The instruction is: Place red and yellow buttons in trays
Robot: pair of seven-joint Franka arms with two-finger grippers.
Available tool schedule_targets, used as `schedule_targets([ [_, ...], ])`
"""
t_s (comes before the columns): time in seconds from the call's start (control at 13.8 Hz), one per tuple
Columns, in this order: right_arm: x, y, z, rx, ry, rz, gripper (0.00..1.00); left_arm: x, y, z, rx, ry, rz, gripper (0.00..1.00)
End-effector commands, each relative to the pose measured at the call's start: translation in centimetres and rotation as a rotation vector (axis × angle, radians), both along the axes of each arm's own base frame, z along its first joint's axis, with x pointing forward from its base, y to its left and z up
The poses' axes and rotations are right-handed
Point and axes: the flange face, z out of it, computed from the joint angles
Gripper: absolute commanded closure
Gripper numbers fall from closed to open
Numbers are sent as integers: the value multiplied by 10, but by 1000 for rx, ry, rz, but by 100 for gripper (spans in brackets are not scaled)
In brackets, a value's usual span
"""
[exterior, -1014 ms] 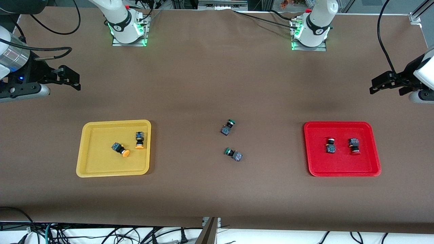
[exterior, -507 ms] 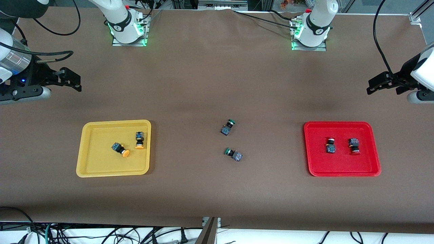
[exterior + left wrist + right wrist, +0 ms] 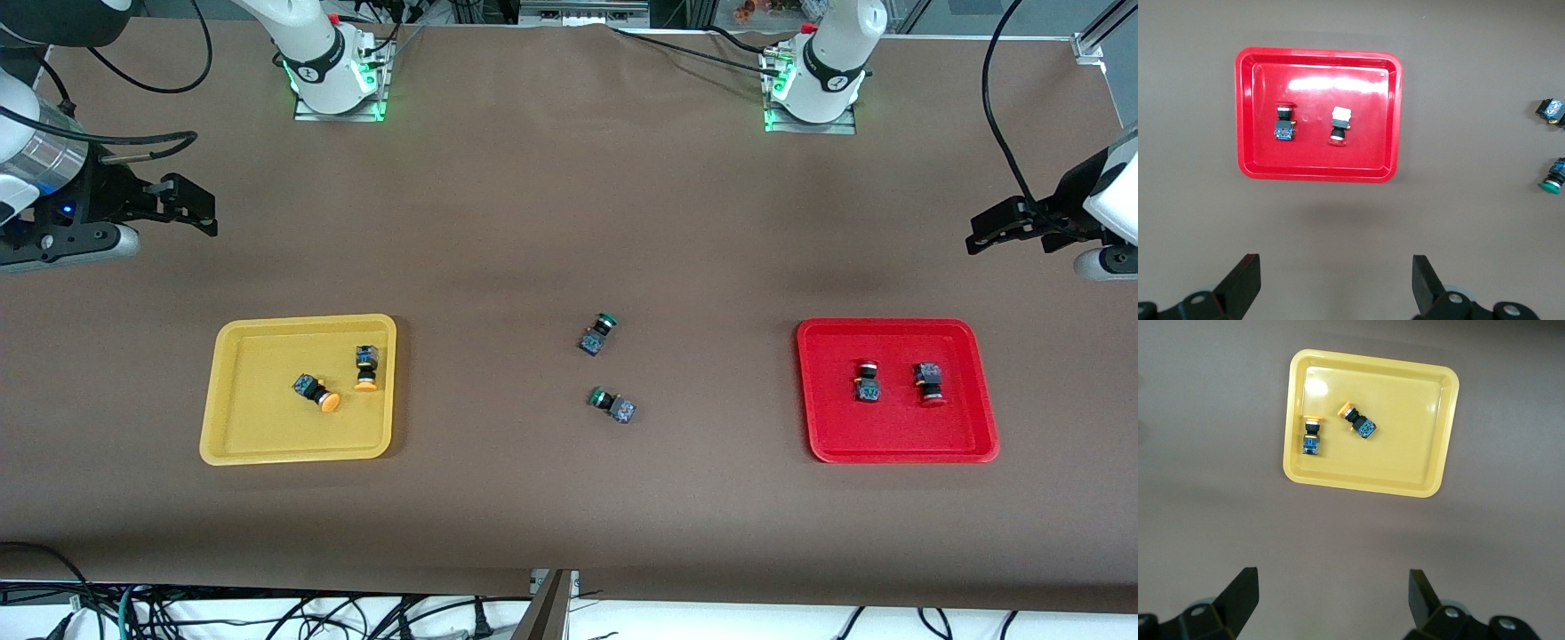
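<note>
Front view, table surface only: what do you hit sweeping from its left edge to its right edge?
yellow tray → yellow button → second yellow button → upper green button → lower green button → red tray → red button → second red button

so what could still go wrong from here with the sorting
Little looks left to go wrong: both yellow buttons lie in the yellow tray, and both red buttons in the red tray. The main risk may be an arm taking a green button from the bare table between the trays. The left gripper and right gripper hang open, holding nothing.
</note>
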Motion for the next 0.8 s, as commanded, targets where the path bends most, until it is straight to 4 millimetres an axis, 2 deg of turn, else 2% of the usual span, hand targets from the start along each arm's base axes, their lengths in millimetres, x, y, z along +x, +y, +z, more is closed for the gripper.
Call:
schedule_targets([
  [0.0,-2,1,7,5,-4,19,1,7,-7,7,20,-7,-4,0],
  [0.29,0,2,8,-6,-14,24,1,8,-8,5,20,-4,-5,0],
  [0.51,1,-4,7,-5,-14,15,0,10,-5,1,20,2,-1,0],
  [0.72,0,3,8,-5,-12,24,1,9,3,1,20,2,15,0],
])
